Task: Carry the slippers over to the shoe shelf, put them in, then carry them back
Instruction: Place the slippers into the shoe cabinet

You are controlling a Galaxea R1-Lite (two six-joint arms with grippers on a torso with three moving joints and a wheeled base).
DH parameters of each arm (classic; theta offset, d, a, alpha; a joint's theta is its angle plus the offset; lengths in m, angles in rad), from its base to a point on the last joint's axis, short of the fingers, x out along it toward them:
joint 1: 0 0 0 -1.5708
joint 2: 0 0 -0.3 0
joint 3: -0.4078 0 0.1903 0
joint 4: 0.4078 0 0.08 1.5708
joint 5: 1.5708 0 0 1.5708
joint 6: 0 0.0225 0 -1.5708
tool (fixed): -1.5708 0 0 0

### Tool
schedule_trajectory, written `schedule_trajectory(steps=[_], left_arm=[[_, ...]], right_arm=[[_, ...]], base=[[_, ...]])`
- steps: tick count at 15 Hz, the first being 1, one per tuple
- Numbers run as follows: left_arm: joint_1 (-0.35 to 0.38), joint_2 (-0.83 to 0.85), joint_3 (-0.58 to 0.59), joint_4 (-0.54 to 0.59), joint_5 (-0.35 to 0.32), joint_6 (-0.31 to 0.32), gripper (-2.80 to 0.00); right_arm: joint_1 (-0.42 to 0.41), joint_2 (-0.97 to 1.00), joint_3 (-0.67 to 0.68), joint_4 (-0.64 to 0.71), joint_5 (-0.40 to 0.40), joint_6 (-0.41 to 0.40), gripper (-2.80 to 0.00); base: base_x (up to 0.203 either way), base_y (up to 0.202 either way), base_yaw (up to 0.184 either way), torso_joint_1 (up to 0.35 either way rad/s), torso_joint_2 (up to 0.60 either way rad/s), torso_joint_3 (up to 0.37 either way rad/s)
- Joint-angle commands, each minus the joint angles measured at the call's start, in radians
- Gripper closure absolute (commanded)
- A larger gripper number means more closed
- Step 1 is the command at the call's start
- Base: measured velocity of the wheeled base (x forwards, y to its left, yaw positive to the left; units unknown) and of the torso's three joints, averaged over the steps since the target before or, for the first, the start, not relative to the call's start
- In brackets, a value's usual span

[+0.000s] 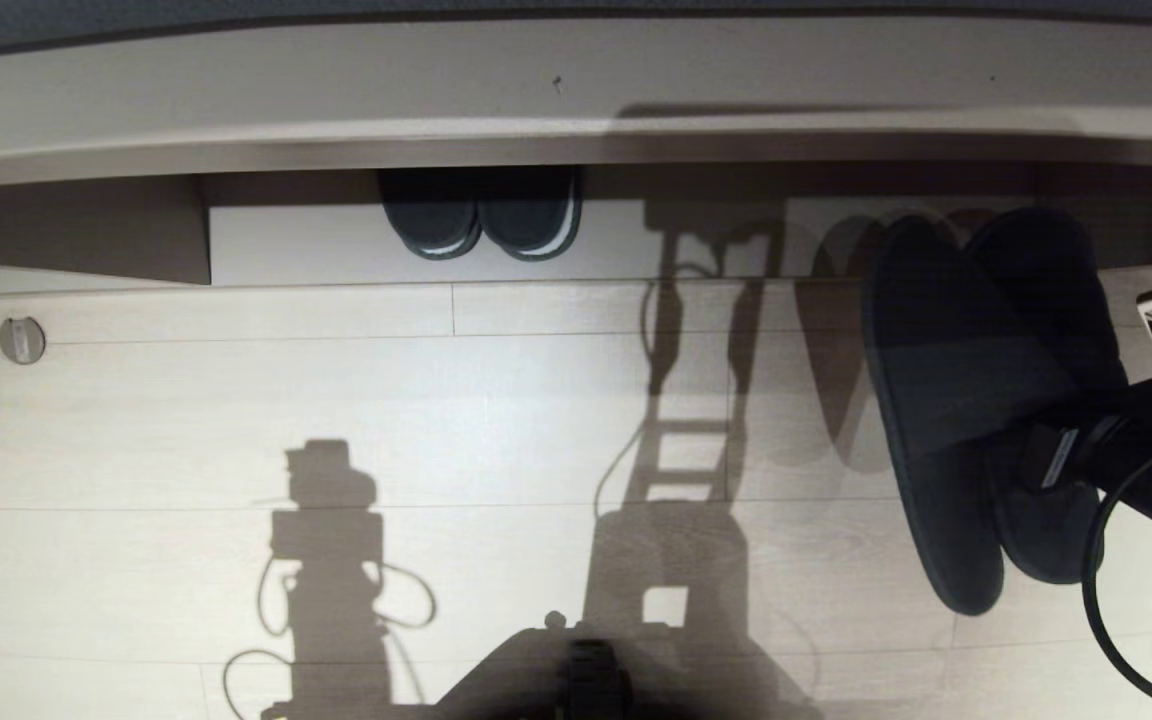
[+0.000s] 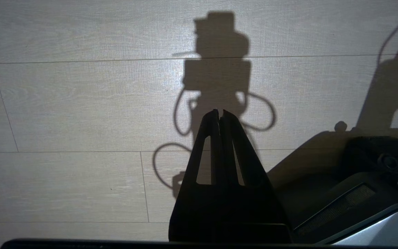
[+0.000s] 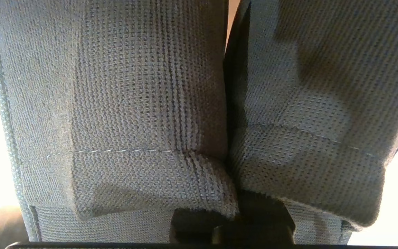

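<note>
Right gripper fingers clamped on the slippers — straps pinched together, off the floor.

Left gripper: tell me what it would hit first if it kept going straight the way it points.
The left gripper, shut and holding nothing, points at bare wooden floor. Its own shadow lies just past the fingertips, and nothing else lies in that line. The floor would likely come first, though the gap to it is unclear.

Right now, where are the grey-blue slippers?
The slippers are held up in the right hand, on the right of the head view, above the floor in front of the shoe shelf, well right of the white-edged pair.
</note>
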Motion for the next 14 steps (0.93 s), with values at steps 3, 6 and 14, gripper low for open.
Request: schedule_trajectory(steps=[3,6,14], left_arm=[[0.000,-0.001,0.000,0.000,0.000,0.000,0.00],[0.000,-0.001,0.000,0.000,0.000,0.000,0.00],[0.000,0.000,0.000,0.000,0.000,0.000,0.00]], right_arm=[[0.005,0.064,-0.048,-0.023,-0.004,-0.001,0.00],[0.008,0.137,-0.197,-0.028,-0.009,0.001,0.00],[0.007,0.339,-0.513,-0.048,-0.011,0.002,0.00]], base=[[0.000,0.000,0.000,0.000,0.00,0.000],[0.000,0.000,0.000,0.000,0.00,0.000],[0.000,0.000,0.000,0.000,0.00,0.000]])
